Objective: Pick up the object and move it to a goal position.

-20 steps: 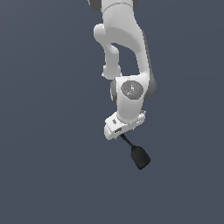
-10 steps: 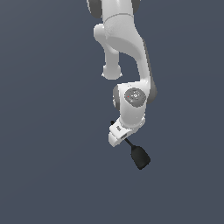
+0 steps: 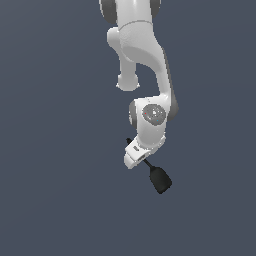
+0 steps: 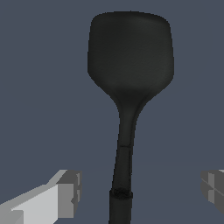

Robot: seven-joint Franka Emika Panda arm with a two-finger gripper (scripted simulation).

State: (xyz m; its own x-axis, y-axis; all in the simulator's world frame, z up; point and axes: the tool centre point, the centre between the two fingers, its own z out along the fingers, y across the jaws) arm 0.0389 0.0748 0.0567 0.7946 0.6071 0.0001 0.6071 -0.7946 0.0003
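Closest to you in the wrist view are the two grey fingertips (image 4: 65,192), one on each side of the frame and well apart. The gripper (image 4: 140,189) stands wide open, and neither pad touches anything. Between them runs the thin handle of the black spatula (image 4: 129,70), nearer the fingertip shown at the frame's left than the other one, with clear gaps on both sides. So you have no hold on it yet.

Follow the handle away from the camera and it widens into a flat, rounded paddle head, matte black, lying against the plain dark blue-grey ground (image 4: 39,87). No brand, label or writing can be read on the tool or the fingers.

In the exterior view, you see the white arm (image 3: 142,60) reaching down from 12 o'clock, its wrist bent over the tool. The gripper (image 3: 134,156) sits low in the centre. The spatula (image 3: 160,179) points out from under the hand toward 4 o'clock, head farthest from the hand. A round grey disc (image 3: 153,114) marks the wrist joint; any marking on it is too small to read.
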